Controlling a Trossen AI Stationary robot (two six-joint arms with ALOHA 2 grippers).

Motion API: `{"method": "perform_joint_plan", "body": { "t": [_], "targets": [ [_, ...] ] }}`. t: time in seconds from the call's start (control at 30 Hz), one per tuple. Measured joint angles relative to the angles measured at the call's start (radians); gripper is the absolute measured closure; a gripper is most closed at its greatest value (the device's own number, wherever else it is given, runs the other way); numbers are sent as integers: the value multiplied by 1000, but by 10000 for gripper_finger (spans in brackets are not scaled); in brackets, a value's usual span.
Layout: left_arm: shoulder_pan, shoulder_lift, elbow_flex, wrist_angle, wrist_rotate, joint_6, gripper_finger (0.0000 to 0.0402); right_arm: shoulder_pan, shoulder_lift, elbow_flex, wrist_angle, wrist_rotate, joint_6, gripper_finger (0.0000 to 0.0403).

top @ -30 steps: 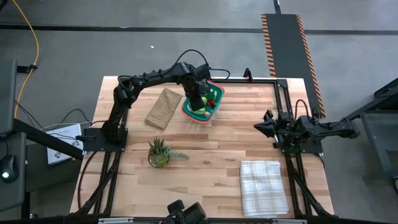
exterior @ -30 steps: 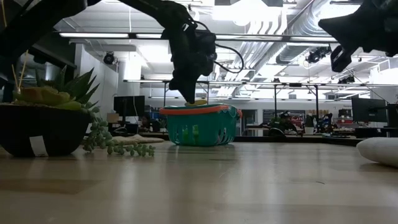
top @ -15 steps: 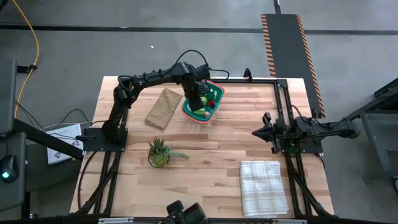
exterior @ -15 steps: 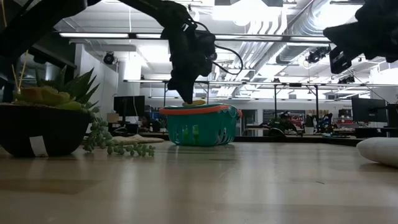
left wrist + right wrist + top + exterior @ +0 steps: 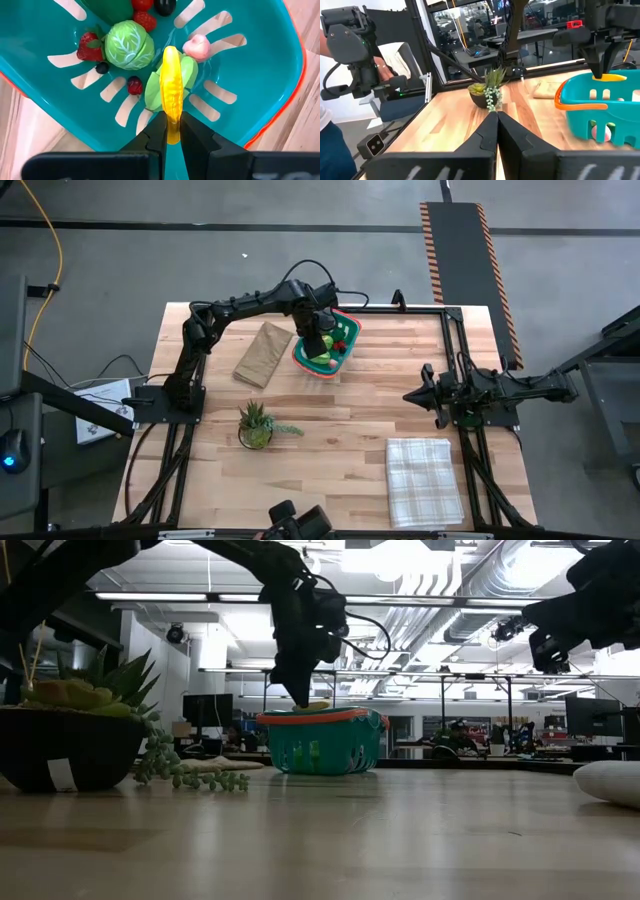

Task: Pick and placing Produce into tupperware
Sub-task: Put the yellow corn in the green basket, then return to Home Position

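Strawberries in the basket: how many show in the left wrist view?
2, maybe more hidden. One strawberry lies left of the cabbage; the other strawberry sits just above it in the basket.

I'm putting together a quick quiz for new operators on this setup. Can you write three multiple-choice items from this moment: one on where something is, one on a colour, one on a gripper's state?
1. Where is the left gripper?
A. Over the checked cloth
B. Over the teal basket
C. Beside the potted plant

2. What colour is the long piece between the left gripper's fingers?
A. Yellow
B. Blue
C. White

3. How is the right gripper?
A. Shut on a strawberry
B. Wide open
C. Shut, holding nothing

Answers:
1. B: the high view shows the left arm reaching to the basket at the table's far side, and its wrist view looks down into it.
2. A: the left wrist view shows a yellow piece clamped between the dark fingers.
3. C: its wrist view shows the fingers meeting with nothing between them, above bare table.
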Motion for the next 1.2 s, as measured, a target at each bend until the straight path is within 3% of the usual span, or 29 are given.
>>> {"method": "perform_joint_plan", "body": {
  "t": [0.6, 0.97, 1.2],
  "targets": [
    [-2, 68, 0, 1, 10, -3, 361, 0, 0, 0, -1, 0, 1, 403],
    [-2, 68, 13, 0, 29, -4, 271, 0, 0, 0, -2, 0, 0, 403],
    [-2, 69, 106, -92, 40, 29, 291, 0, 0, 0, -3, 0, 36, 403]
  ]
}}
